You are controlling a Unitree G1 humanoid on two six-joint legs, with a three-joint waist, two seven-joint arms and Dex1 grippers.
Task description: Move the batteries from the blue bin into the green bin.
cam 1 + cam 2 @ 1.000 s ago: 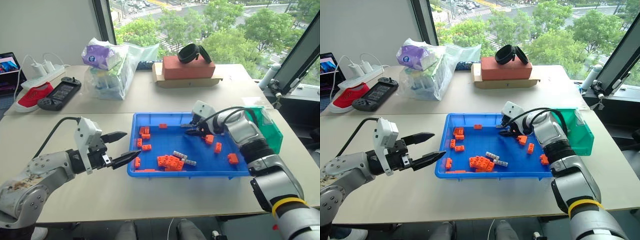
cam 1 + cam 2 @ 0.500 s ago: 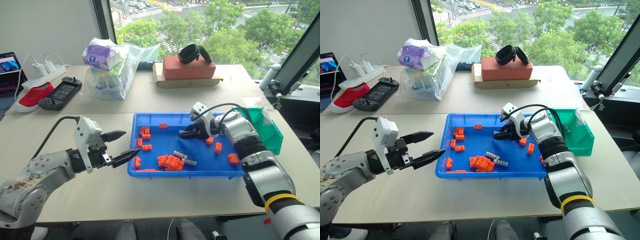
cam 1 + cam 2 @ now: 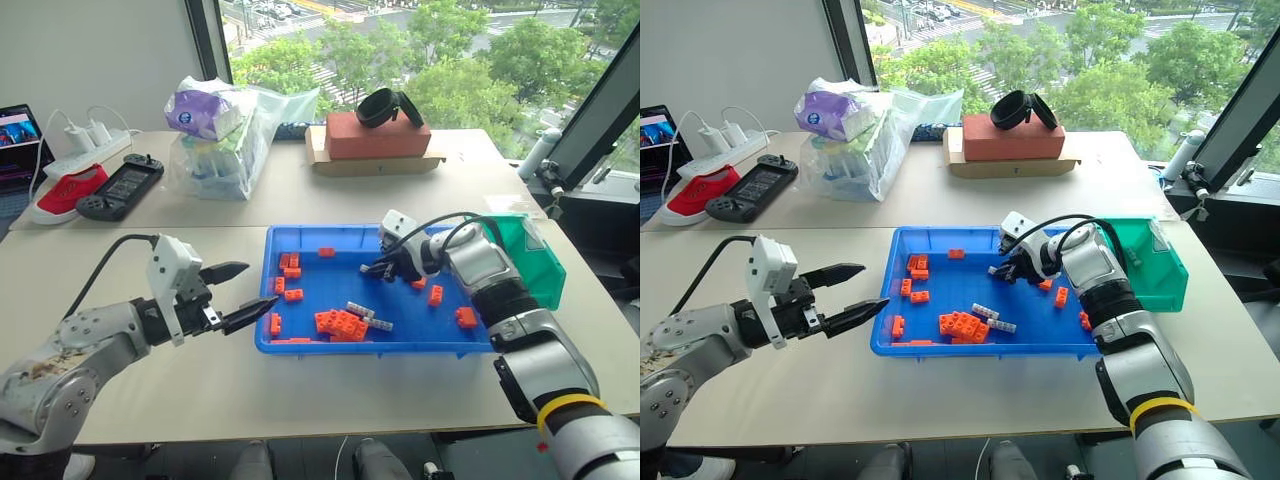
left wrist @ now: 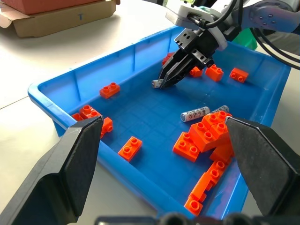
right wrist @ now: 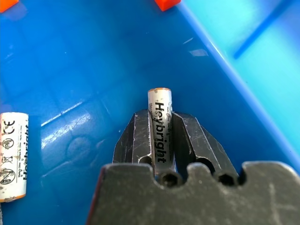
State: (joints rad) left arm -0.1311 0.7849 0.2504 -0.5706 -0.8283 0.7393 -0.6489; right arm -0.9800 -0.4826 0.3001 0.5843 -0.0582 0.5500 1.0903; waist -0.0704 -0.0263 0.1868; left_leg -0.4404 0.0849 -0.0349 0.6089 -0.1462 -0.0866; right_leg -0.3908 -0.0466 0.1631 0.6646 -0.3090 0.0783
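The blue bin (image 3: 300, 345) sits on the pale table (image 3: 200, 390) and serves as the landmark here. Inside it, toward the middle of its far part, the right gripper (image 4: 165, 80) points down at the floor of the bin with its fingers (image 5: 140, 136) clenched on a battery (image 5: 159, 126); the white cell with an orange-ringed end juts out past the fingertips, and its printed label reads along its length. Whether the battery's tip touches the bin floor cannot be told from these views.

Two more batteries (image 3: 368, 316) lie near the middle of the blue bin, just beside a clump of orange bricks (image 3: 340, 324) that rests near the bin's front wall. Other single orange bricks are scattered across the bin floor, several near its left wall and a few at its right side.

The green bin (image 3: 536, 258) stands just beside the blue bin's right wall, partly hidden behind the right arm.

The left gripper (image 3: 240, 295) hangs just outside the blue bin's left wall, above the table, its fingers spread apart and grasping nothing, pointing toward the bin.
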